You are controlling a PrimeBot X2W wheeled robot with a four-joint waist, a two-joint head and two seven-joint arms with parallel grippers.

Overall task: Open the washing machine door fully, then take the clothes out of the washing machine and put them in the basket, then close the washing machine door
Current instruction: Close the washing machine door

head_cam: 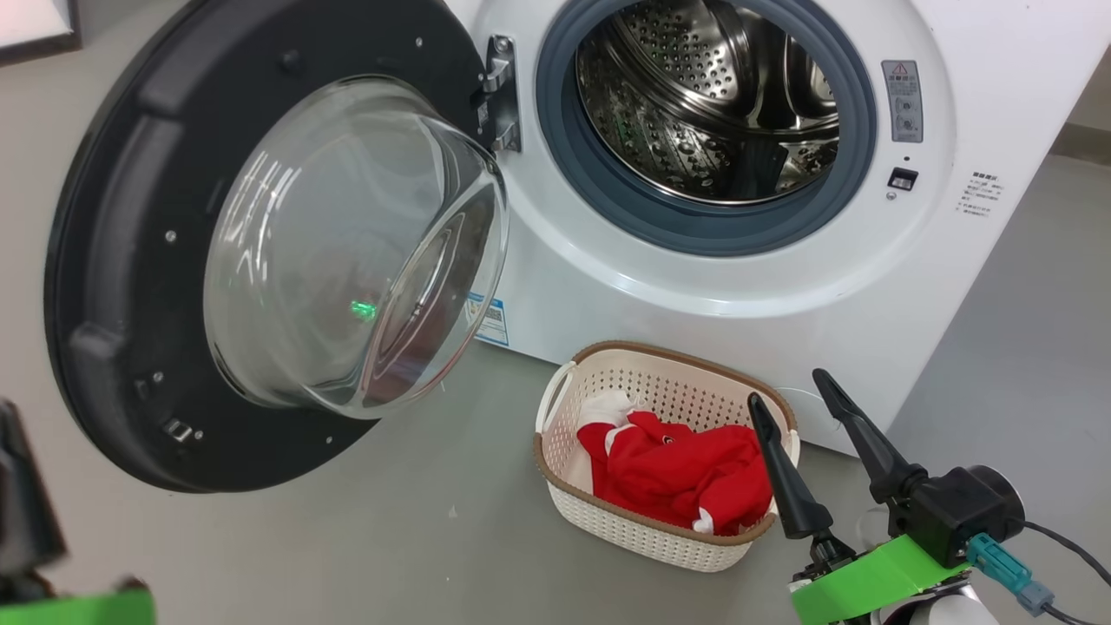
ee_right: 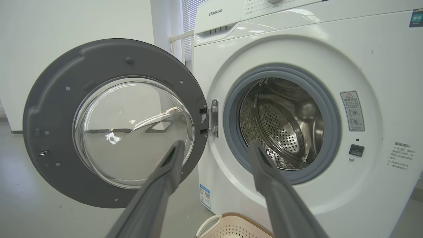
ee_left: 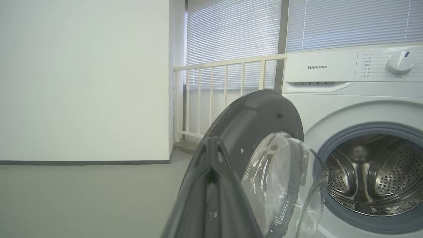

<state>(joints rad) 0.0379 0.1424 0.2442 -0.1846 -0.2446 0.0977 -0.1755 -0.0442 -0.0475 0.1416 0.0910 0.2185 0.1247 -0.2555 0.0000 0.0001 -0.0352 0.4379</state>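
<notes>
The washing machine door [head_cam: 130,260] stands swung wide to the left, its glass bowl [head_cam: 347,252] bulging toward me. The washing machine [head_cam: 608,286] shows a bare steel drum [head_cam: 712,95]. On the floor in front sits the basket [head_cam: 642,538], holding the red clothes [head_cam: 677,469] and a white piece [head_cam: 608,404]. My right gripper [head_cam: 792,392] hovers open and empty over the basket's right end; in its own view the right gripper [ee_right: 216,147] points at the hinge area. My left gripper [ee_left: 211,145] is shut on nothing, in front of the door's [ee_left: 254,115] outer edge.
Grey floor [head_cam: 364,538] spreads left of and in front of the basket. A white railing [ee_left: 224,66] and window blinds stand behind the machine's left side, with a plain wall [ee_left: 82,82] further left. A cable [head_cam: 1068,547] trails from my right wrist.
</notes>
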